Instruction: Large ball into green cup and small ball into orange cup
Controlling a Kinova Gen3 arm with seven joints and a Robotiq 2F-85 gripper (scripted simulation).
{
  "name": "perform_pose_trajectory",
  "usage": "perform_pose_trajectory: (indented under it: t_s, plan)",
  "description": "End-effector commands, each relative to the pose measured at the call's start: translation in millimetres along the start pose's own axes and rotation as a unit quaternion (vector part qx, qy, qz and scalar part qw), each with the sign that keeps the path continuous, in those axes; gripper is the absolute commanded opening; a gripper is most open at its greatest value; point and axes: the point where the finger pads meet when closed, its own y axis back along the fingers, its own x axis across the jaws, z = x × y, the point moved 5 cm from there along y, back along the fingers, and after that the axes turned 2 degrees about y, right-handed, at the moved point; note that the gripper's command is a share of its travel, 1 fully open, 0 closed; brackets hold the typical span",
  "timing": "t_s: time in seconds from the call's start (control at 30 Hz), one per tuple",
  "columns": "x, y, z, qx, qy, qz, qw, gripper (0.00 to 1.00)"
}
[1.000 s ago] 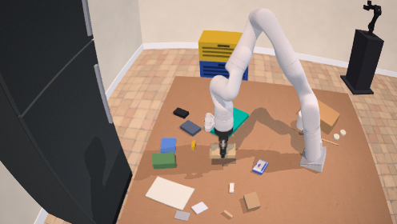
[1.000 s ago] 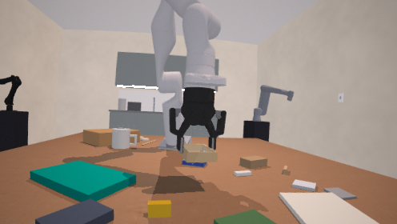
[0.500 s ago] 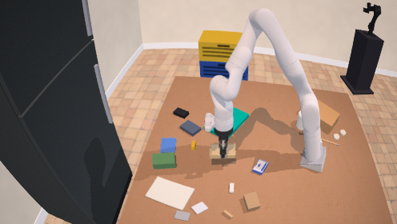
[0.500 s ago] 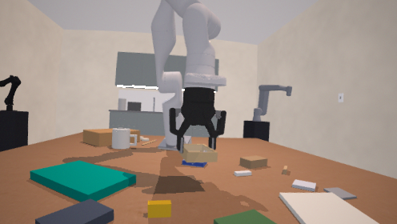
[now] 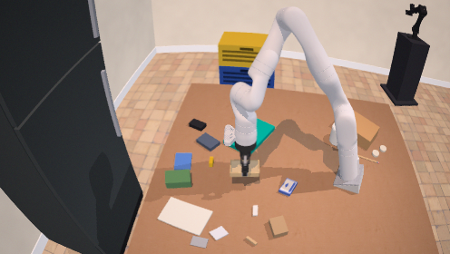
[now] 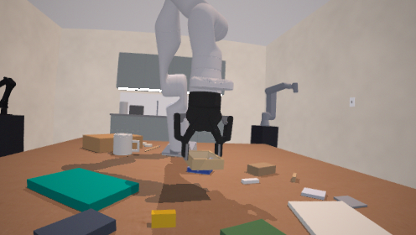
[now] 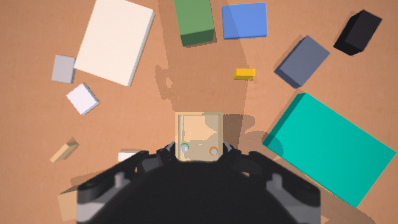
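The wooden puzzle (image 5: pixel 249 168) is a small flat box with a clear cover. My gripper (image 6: pixel 203 144) is shut on it and holds it above the table, tilted, as the exterior view shows (image 6: pixel 205 160). In the wrist view the puzzle (image 7: pixel 199 136) sits between my fingers. Its green cup (image 7: pixel 184 148) and orange cup (image 7: pixel 213 150) lie at the end nearest my palm. Each cup seems to have something small and pale in it, but I cannot tell the two balls apart.
A teal slab (image 5: pixel 259 132) lies just behind the puzzle, and a white mug stands far off beside a cardboard box. A small yellow block (image 5: pixel 210 161), blue block (image 5: pixel 183 161), green block (image 5: pixel 178 178) and grey-blue block (image 5: pixel 208 141) lie to the left. A cream board (image 5: pixel 184 215) lies in front.
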Motion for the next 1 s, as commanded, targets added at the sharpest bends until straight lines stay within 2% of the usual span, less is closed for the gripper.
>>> perform_pose_trajectory:
  t_s: [0.0, 0.4, 0.97]
  plan:
    - [0, 0.2, 0, 0.001, 0.0, 0.0, 1.0, 0.72]
    - [0, -4.9, 0, 0.001, 0.0, 0.0, 1.0, 0.72]
    - [0, -24.7, 0, 0.001, 0.0, 0.0, 1.0, 0.72]
